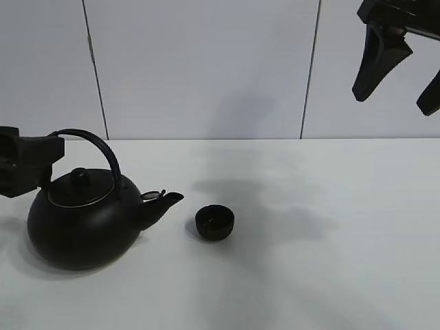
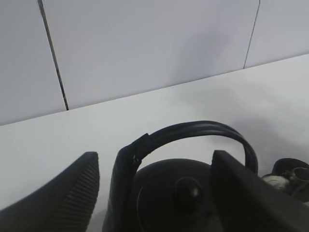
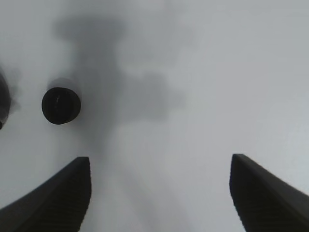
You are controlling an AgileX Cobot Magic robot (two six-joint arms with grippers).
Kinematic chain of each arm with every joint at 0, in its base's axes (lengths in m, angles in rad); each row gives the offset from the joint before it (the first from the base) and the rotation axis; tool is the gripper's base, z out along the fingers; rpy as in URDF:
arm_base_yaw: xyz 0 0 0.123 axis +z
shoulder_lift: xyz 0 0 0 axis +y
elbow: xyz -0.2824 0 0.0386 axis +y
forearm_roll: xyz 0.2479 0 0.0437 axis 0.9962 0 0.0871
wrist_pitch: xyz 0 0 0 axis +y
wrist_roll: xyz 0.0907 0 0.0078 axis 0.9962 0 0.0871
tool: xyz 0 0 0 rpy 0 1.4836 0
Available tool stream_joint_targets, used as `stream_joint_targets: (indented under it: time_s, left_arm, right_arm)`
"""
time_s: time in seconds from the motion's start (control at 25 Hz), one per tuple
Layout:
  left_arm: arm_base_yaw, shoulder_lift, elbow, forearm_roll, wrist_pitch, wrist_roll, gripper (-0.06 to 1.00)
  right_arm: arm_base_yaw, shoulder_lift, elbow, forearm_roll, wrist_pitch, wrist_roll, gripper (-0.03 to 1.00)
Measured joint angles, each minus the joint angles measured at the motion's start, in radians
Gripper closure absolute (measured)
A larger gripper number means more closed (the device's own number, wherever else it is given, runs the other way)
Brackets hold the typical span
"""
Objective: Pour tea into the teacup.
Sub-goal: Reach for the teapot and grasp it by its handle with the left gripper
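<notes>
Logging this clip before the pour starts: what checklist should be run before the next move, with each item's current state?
1. Left gripper open at the kettle: ok, fingers spread.
2. Handle gripped: not ok, nothing is clamped.
3. Teacup upright, mouth up: ok.
4. Spout toward the teacup: ok, the two stand apart.
5. Right gripper out of the way: ok, raised, open, empty.
6. Tea in the kettle: cannot tell, lid on.
</notes>
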State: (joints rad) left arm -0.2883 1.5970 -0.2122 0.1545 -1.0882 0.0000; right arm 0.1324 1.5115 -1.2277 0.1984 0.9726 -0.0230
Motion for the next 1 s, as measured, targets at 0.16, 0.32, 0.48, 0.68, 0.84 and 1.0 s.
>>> stream_joint_targets:
  time_s: [0.16,0.32,0.48,0.68,0.84,1.0]
  left_arm:
    - [0.01,0.085,0.0,-0.037,-0.045,0.016,0.47]
    - [0.046,0.15,-0.002,-0.05,-0.045,0.025,0.47]
    - [0.093,0.163,-0.014,-0.012,-0.047,0.025,0.47]
    - [0.116,0.163,-0.035,0.036,-0.049,0.011,0.47]
    - [0.116,0.163,-0.036,0.048,-0.05,0.01,0.47]
    - [0.116,0.183,-0.059,0.066,-0.055,0.009,0.47]
  right_arm:
    - [0.0,0.0,0.0,0.004,0.0,0.0,0.42]
    - [0.0,0.0,0.0,0.007,0.0,0.0,0.42]
    - [0.0,0.0,0.0,0.007,0.0,0.0,0.42]
    - [0.0,0.0,0.0,0.009,-0.002,0.0,0.42]
    - [0.0,0.0,0.0,0.011,-0.005,0.0,0.42]
    - [0.0,0.0,0.0,0.011,-0.005,0.0,0.42]
